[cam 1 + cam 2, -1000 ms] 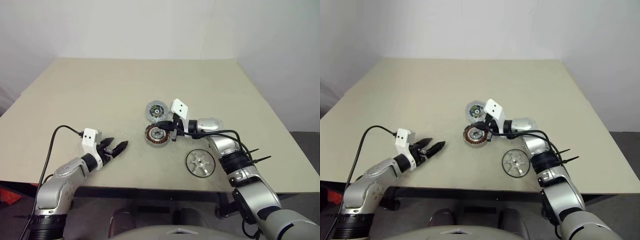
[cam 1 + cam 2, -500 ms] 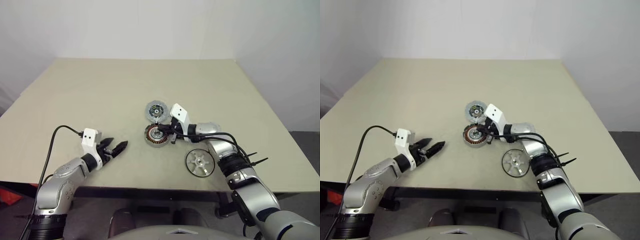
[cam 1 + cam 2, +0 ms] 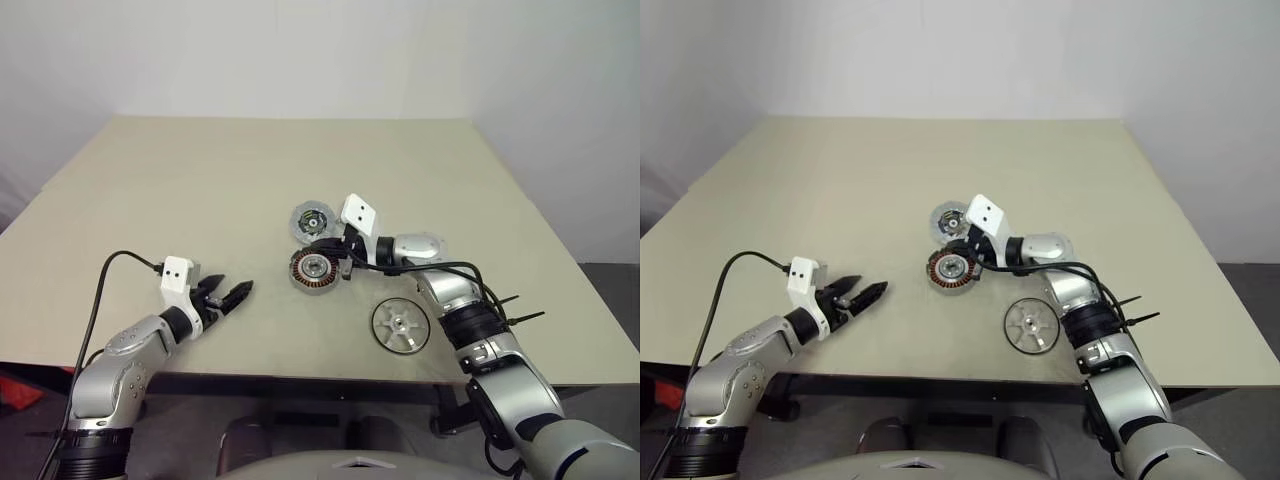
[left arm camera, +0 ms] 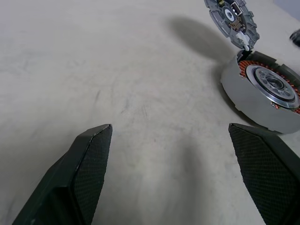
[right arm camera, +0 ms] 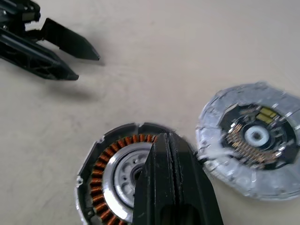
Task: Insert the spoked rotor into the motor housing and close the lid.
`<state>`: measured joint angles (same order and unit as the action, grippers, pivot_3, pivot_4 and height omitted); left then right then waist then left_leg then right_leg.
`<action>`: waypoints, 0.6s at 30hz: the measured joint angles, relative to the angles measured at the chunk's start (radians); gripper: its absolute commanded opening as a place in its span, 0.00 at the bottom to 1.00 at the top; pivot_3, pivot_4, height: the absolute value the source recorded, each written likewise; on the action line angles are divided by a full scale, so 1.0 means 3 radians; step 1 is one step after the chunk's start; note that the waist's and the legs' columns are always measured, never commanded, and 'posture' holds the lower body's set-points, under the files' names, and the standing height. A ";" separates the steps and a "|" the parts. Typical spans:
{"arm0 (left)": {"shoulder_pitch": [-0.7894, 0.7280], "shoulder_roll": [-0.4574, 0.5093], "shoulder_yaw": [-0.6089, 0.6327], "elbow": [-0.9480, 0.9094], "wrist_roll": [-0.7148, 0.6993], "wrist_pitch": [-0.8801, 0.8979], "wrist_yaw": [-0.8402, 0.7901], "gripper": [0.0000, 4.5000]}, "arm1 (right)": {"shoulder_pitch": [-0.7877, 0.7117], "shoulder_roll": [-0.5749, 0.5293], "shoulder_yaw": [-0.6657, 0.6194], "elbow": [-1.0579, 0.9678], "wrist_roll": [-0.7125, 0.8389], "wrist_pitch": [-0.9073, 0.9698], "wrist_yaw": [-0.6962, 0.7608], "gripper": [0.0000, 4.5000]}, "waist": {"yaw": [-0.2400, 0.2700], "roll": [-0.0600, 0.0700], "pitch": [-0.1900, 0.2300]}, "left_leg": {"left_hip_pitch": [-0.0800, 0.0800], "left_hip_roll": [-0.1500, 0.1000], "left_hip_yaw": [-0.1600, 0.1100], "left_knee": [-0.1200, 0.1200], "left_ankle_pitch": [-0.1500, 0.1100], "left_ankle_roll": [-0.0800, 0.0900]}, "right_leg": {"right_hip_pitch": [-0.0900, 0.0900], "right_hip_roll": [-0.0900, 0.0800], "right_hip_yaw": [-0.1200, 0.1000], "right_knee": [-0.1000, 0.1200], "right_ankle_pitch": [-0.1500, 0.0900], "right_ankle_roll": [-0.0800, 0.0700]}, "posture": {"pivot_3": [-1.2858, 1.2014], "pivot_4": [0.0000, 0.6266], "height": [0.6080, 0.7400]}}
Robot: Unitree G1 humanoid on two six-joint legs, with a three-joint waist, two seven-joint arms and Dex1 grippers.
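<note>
We see the motor housing (image 3: 314, 270) lying flat near the middle of the table (image 3: 200, 190), somewhat toward the near edge, its ring of copper-brown windings and silver hub facing up and uncovered; the lid (image 3: 311, 220) lies open just behind it, on the side toward the far edge, joined to the housing's rim, with its green and black bits showing at the centre; the spoked rotor (image 3: 401, 326) rests flat on the table close to the near edge, toward the right edge and apart from the housing, so it is not in the housing; our right gripper (image 3: 335, 262) reaches in from the right and sits over the housing's right side, its two black fingers (image 5: 171, 187) pressed together with nothing between them, the tips above the rim near the lid; whether they touch the housing we cannot tell; our left gripper (image 3: 232, 297) hangs over the table near the near-left part, well apart from the housing, its fingers (image 4: 89, 164) spread wide and holding nothing, pointing toward the housing.
</note>
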<state>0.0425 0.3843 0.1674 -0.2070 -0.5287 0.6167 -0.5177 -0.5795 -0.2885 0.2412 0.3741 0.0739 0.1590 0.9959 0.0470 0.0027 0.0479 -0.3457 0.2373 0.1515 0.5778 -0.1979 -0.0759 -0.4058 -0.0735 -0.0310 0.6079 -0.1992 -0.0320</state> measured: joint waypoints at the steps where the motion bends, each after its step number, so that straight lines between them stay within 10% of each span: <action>1: 0.0000 0.0001 0.0001 0.0002 0.0001 0.0000 0.0000 0.95 | 0.0033 0.0009 0.0015 0.0010 -0.0004 0.0007 -0.0007 0.00 | 0.0000 0.0000 0.0000 | 0.0000 0.0000 0.0000 0.0000 0.0000 0.0000 | 0.0000 0.0000 0.0000 0.0000 0.0000 0.0000 | 0.52 0.00 1.00; 18: 0.0003 0.0011 0.0032 0.0004 0.0001 -0.0001 0.0003 0.95 | 0.0018 0.0011 0.0022 0.0186 -0.0094 -0.0054 -0.0180 0.00 | -0.0004 -0.0001 0.0000 | 0.0003 0.0000 0.0000 0.0000 0.0001 -0.0001 | 0.0003 0.0000 0.0001 0.0000 0.0000 0.0000 | 0.52 0.00 1.00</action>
<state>0.0433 0.3876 0.1771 -0.2056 -0.5285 0.6165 -0.5169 -0.5740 -0.2852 0.2478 0.4299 0.0456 0.1428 0.9420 0.0457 0.0026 0.0478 -0.3447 0.2373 0.1515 0.5777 -0.1977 -0.0762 -0.4049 -0.0735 -0.0308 0.6078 -0.1992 -0.0320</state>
